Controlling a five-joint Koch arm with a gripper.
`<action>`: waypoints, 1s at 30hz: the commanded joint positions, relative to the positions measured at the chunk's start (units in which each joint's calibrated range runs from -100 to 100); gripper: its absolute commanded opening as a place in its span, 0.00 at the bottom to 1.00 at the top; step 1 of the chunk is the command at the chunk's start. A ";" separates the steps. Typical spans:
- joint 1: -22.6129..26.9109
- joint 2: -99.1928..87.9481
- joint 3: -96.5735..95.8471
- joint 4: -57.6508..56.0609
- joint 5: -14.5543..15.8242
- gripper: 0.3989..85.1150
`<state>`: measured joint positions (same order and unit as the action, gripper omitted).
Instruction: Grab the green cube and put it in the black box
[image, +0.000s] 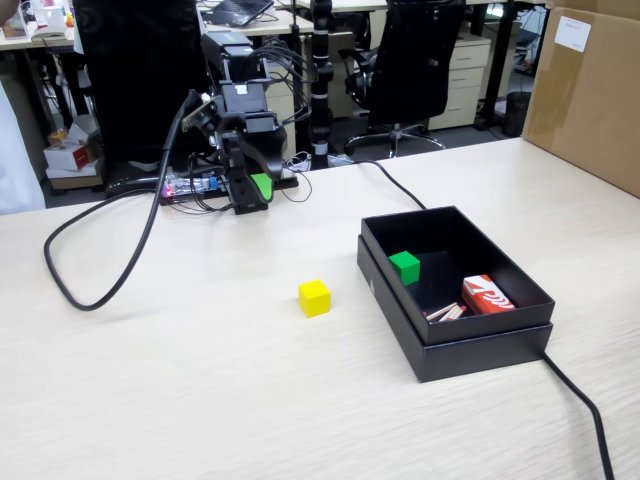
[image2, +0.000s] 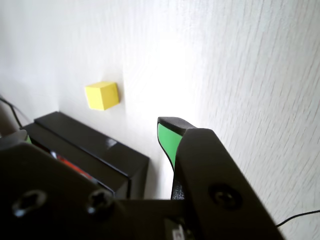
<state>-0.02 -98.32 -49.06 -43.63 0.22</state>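
Note:
The green cube lies inside the black box, near its back left corner, at the right of the table in the fixed view. My gripper hangs at the folded arm near the table's back edge, far from the box. In the wrist view one green-padded fingertip stands bare at the right, with a wide gap to the dark gripper body on the left. The gripper is open and holds nothing. The box's near wall shows through that gap. My gripper body hides most of the box's inside there.
A yellow cube sits on the table left of the box. A red-and-white packet and wooden sticks lie in the box. A black cable loops at the left. Another cable runs front right. A brown carton stands back right.

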 joint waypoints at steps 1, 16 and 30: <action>-1.03 -1.68 -0.62 5.40 0.15 0.60; -1.71 -1.68 -29.36 26.05 -0.20 0.61; -0.54 -1.68 -46.58 42.29 -1.47 0.60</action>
<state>-0.76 -99.87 -93.43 -2.28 -0.61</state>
